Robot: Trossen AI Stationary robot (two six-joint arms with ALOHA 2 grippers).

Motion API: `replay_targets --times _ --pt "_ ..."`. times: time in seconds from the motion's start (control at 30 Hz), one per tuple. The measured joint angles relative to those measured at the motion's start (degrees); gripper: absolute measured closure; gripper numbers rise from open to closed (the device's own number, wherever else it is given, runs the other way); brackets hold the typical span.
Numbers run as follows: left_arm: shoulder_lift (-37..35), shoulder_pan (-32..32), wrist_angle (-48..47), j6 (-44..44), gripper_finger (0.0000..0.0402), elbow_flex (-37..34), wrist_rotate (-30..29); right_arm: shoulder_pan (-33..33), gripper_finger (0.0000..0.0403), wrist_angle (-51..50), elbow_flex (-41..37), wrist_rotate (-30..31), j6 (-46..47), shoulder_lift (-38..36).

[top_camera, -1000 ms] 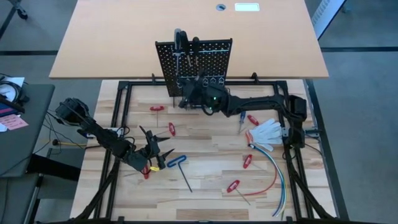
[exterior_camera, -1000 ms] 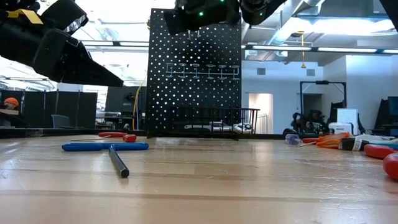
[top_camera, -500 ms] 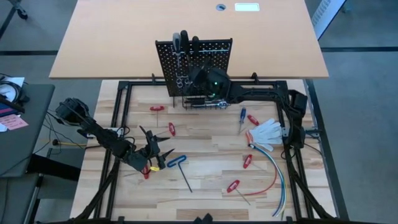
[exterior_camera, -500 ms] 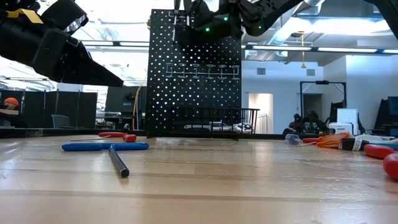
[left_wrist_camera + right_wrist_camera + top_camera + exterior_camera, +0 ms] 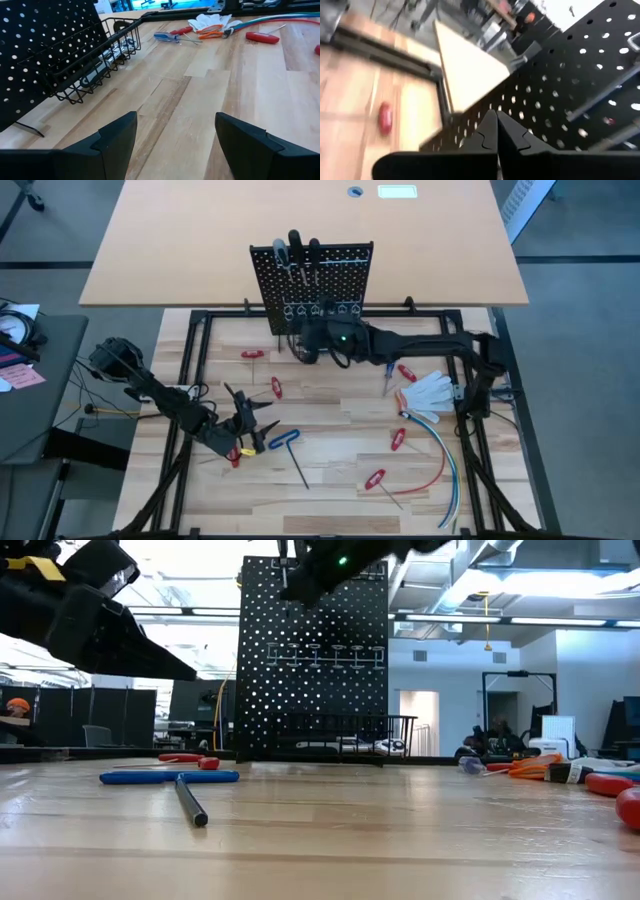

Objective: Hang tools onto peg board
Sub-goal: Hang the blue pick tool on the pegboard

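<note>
Two grippers on my screens: right gripper (image 5: 305,350) clenched empty just before the peg board (image 5: 312,285); left gripper (image 5: 262,425) released, a blue T-handle hex key (image 5: 290,450) lying beside it.

Your right gripper (image 5: 305,345) has pulled back off the peg board (image 5: 340,265): half a second ago it sat up against the ring holders (image 5: 322,308) and covered them, now it's back low in front of the board base with the rings exposed again. Fingers pressed together, nothing between them. The same three handles stand at the board top as before
</note>
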Motion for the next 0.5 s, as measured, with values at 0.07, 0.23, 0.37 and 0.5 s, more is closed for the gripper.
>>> replay_targets --times 0.07,0.23,0.37,0.5 --pt "0.0 -0.55 -0.2 -0.2 0.0139 0.0 0.02 0.98 0.0403 -5.33 -0.45 1.72 0.69 -2.51" --pt "0.0 -2.66 -0.05 -1.03 0.0139 0.0 -0.52 1.91 0.0403 -8.77 -10.7 -1.14 12.82 -11.54" --pt "0.0 -4.07 -0.28 0.91 0.0139 0.0 -2.33 3.08 0.0403 -8.35 -22.29 -10.4 25.59 -15.02" --pt "0.0 -4.44 -0.27 4.43 0.0139 0.0 -1.12 7.86 0.0403 -1.42 -31.4 -16.11 35.4 -13.54"
